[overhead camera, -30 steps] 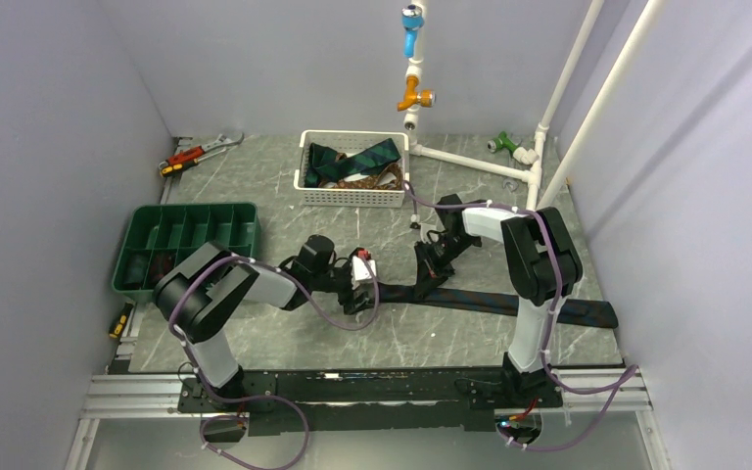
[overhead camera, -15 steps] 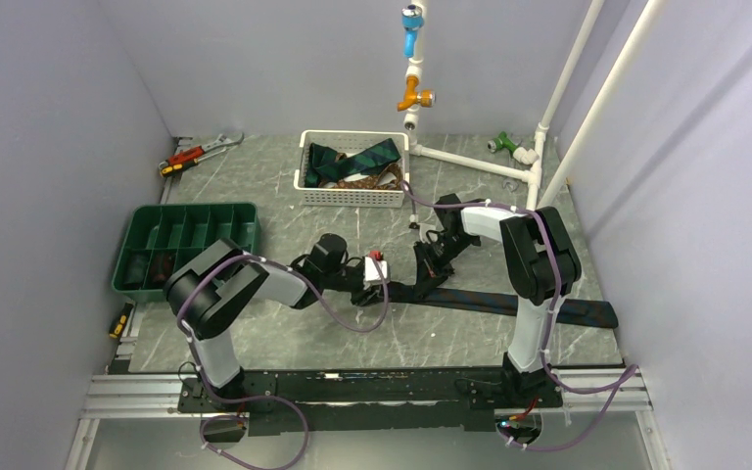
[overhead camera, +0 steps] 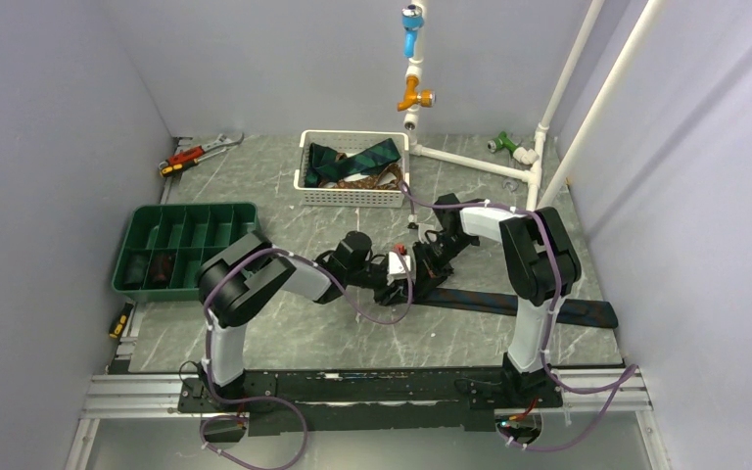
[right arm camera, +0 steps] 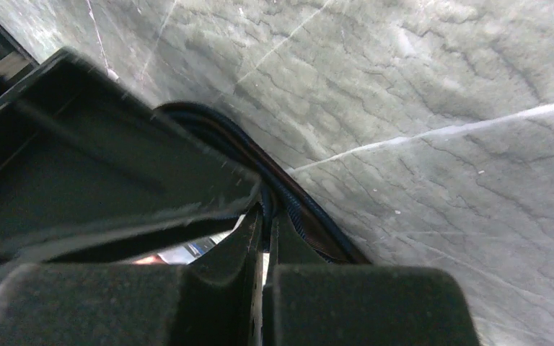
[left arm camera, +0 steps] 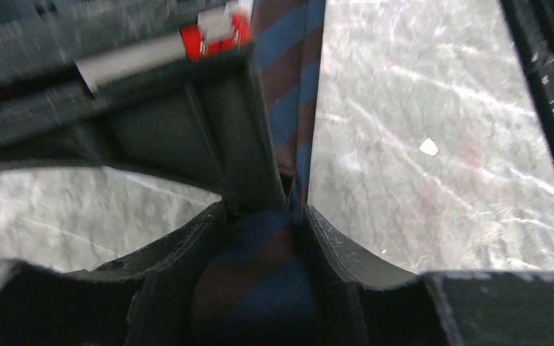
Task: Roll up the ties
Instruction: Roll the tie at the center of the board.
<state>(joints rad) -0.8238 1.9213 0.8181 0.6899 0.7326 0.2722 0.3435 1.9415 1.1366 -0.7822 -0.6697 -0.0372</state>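
A dark blue and brown striped tie [overhead camera: 509,302] lies flat across the table, running right to its wide end [overhead camera: 597,313]. Its left end is wound into a small roll [left arm camera: 260,274], and my left gripper [overhead camera: 399,282] [left arm camera: 265,213] is part open around that roll, a finger on each side. The flat tie [left arm camera: 288,108] stretches away from the roll. My right gripper [overhead camera: 429,266] [right arm camera: 265,216] sits right against the left one, jaws shut, with a thin edge of the tie [right arm camera: 310,223] pinched at its tips. More ties [overhead camera: 352,162] fill the white basket.
The white basket [overhead camera: 352,198] stands at the back centre. At the left is a green compartment tray [overhead camera: 186,220], with a wrench [overhead camera: 201,150] behind it. White pipes with coloured valves [overhead camera: 413,98] rise at the back right. A small yellow tool [overhead camera: 117,323] lies by the left edge.
My left arm has slid right along the tie until it sits against the right gripper, and its jaws have narrowed onto the rolled end. The right arm has stayed put.
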